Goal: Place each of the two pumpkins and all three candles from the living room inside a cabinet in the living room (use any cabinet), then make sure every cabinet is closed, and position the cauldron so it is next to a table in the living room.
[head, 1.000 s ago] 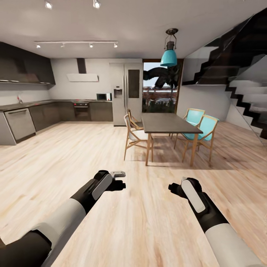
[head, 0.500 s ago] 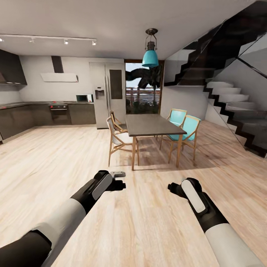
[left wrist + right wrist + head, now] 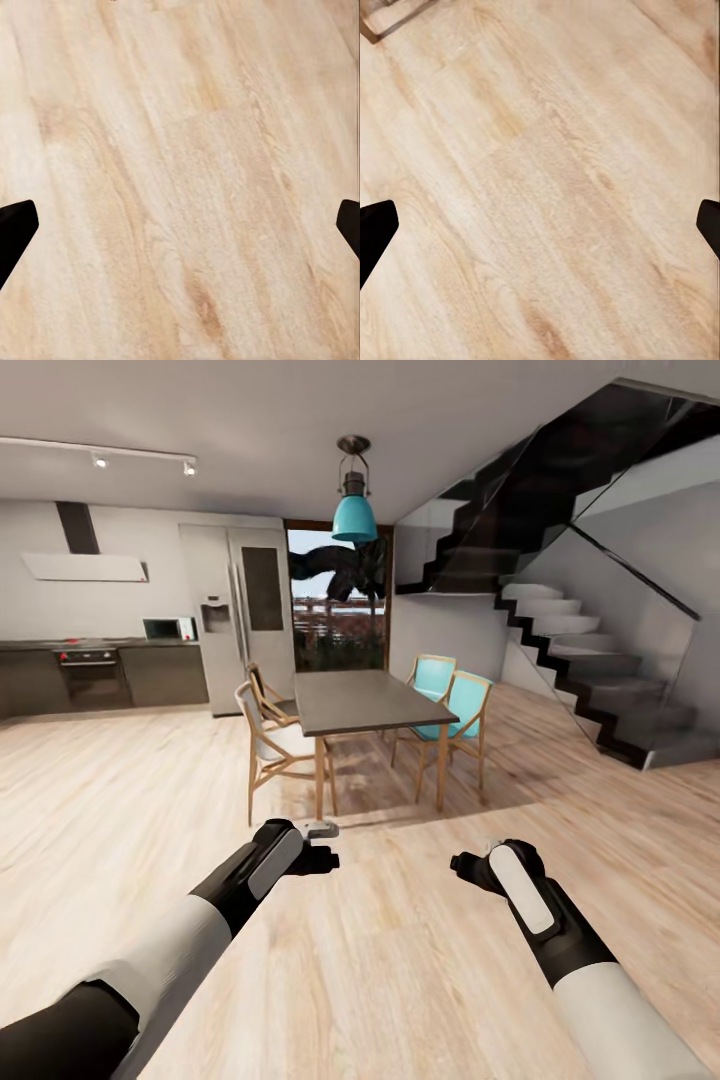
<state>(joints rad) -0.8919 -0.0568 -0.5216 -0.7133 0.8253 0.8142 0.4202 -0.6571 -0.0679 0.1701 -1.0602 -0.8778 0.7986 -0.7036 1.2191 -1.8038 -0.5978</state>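
The left gripper point(image 3: 322, 857) and the right gripper point(image 3: 466, 868) are both held out low over the wooden floor point(image 3: 400, 960), each with its fingers spread wide apart and nothing between them; in the wrist views only the dark fingertips point(image 3: 15, 229) point(image 3: 375, 229) enter at the edges, with bare planks between. Compared with the earlier pictures the arms keep the same pose, but the whole view has turned to the right: the dining table point(image 3: 360, 700), the turquoise chairs point(image 3: 452, 705) and the blue hanging lamp point(image 3: 354, 518) now sit further left, and more of the dark staircase point(image 3: 600, 660) is seen. The kitchen counter point(image 3: 90, 660) is cut off at the left edge. The pumpkins, candles, cabinet and cauldron cannot be placed from these views.
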